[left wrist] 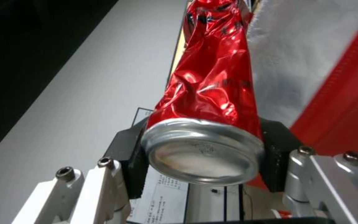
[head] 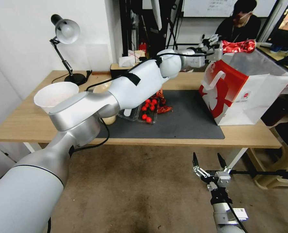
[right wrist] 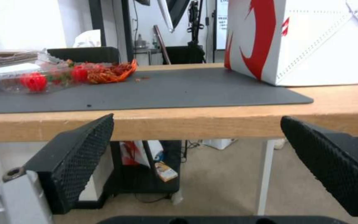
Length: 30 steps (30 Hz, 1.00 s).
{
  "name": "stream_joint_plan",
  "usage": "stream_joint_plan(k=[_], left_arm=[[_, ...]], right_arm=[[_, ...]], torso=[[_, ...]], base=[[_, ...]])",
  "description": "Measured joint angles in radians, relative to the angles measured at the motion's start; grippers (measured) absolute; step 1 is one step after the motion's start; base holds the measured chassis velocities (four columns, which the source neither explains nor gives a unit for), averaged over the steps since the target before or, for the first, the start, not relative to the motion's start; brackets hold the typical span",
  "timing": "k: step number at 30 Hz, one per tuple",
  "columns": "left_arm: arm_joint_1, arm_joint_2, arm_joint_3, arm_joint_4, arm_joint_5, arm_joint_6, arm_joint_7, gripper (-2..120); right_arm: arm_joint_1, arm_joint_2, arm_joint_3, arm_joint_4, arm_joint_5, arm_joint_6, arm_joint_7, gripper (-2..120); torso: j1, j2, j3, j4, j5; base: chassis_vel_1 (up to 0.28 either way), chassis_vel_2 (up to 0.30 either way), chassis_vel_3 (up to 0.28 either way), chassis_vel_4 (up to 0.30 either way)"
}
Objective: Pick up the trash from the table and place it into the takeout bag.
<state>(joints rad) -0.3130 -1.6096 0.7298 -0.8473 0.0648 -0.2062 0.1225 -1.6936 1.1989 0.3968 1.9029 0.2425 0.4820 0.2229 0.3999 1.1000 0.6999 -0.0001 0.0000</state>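
Note:
My left gripper (head: 216,45) is shut on the crushed red can (head: 239,46), holding it in the air just over the open top of the takeout bag (head: 244,94), which stands upright at the right end of the table (head: 27,123). Up close, the can (left wrist: 212,87) sits between the black pads (left wrist: 127,161) of the left gripper (left wrist: 202,158), with the bag's red and white wall (left wrist: 332,62) right behind it. My right gripper (head: 208,161) hangs open and holding nothing, below the table's front edge. Its pads (right wrist: 84,149) frame the table edge (right wrist: 187,121).
On the dark mat (head: 189,119) lie a clear tray of small red balls (head: 148,111) and some red-orange crayfish shells. A white bowl (head: 56,94) and a desk lamp (head: 66,32) stand at the left. A beige item (head: 110,120) is partly hidden under my left arm.

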Motion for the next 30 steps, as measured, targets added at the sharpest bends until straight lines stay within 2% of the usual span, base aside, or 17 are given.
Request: stream_joint_plan(k=[3,10,12,14,15,16,19,20,22,25,27,28,30], left_arm=[[-0.005,0.0,0.045,0.003,-0.004,0.011,-0.018,51],[-0.007,0.001,0.079,-0.001,-0.03,0.02,-0.053,51],[-0.008,0.001,0.086,-0.007,-0.032,0.02,-0.061,59],[-0.008,0.001,0.088,-0.008,-0.031,0.019,-0.061,63],[-0.009,0.001,0.089,-0.01,-0.02,0.015,-0.06,72],[-0.009,0.001,0.089,-0.01,-0.02,0.015,-0.06,72],[-0.012,0.002,0.091,-0.009,-0.011,0.004,-0.057,84],[-0.012,0.002,0.091,-0.009,-0.011,0.004,-0.057,84],[-0.013,0.003,0.085,-0.005,-0.011,-0.002,-0.058,95],[-0.013,0.013,0.074,-0.008,-0.018,-0.013,-0.063,99],[-0.009,0.033,0.073,-0.029,-0.083,-0.017,-0.09,100],[-0.009,0.033,0.073,-0.029,-0.083,-0.017,-0.09,100],[0.005,0.058,0.077,-0.069,-0.204,0.021,-0.144,100]], right_arm=[[0.002,0.006,-0.008,-0.003,-0.001,-0.001,-0.004,100],[0.009,0.008,-0.013,-0.007,-0.002,-0.01,-0.006,100],[0.009,0.006,-0.012,-0.009,-0.002,-0.013,-0.006,100],[0.009,0.005,-0.012,-0.009,-0.002,-0.014,-0.005,100],[0.009,0.004,-0.011,-0.01,-0.002,-0.016,-0.005,100],[0.009,0.004,-0.011,-0.01,-0.002,-0.016,-0.005,100],[0.018,0.001,-0.008,-0.017,0.0,-0.028,-0.005,100],[0.018,0.001,-0.008,-0.017,0.0,-0.028,-0.005,100],[0.025,-0.004,-0.008,-0.027,0.005,-0.032,-0.005,100],[0.032,-0.01,-0.009,-0.032,0.013,-0.036,-0.006,100],[0.04,-0.013,-0.01,-0.033,0.02,-0.039,-0.007,100],[0.04,-0.013,-0.01,-0.033,0.02,-0.039,-0.007,100],[0.047,-0.013,-0.01,-0.033,0.027,-0.041,-0.008,100]], torso=[[0.0,0.0,0.0,0.0002,0.0],[0.0,0.0,0.0,0.0002,0.0],[0.0,0.0,0.0,0.0001,0.0],[0.0,0.0,0.0,0.0001,0.0],[0.0,0.0,0.0,0.0001,-0.0001],[0.0,0.0,0.0,0.0001,-0.0001],[0.0,0.0,0.0,0.0001,-0.0001],[0.0,0.0,0.0,0.0001,-0.0001],[0.0,0.0,0.0,-0.0001,0.0],[0.0,0.0,0.0,0.0,0.0],[0.0,0.0,0.0,0.0001,-0.0001],[0.0,0.0,0.0,0.0001,-0.0001],[0.0,0.0,0.0,0.0001,-0.0001]], base=[[0.0,0.0,0.0,0.0],[0.0,0.0,0.0,0.0],[0.0,0.0,0.0,0.0],[0.0,0.0,0.0,0.0],[0.0,0.0,0.0,0.0],[0.0,0.0,0.0,0.0],[0.0,0.0,0.0,0.0],[0.0,0.0,0.0,0.0],[0.0,0.0,0.0,0.0],[0.0,0.0,0.0,0.0],[0.0,0.0,0.0,0.0],[0.0,0.0,0.0,0.0],[0.0,0.0,0.0,0.0]])
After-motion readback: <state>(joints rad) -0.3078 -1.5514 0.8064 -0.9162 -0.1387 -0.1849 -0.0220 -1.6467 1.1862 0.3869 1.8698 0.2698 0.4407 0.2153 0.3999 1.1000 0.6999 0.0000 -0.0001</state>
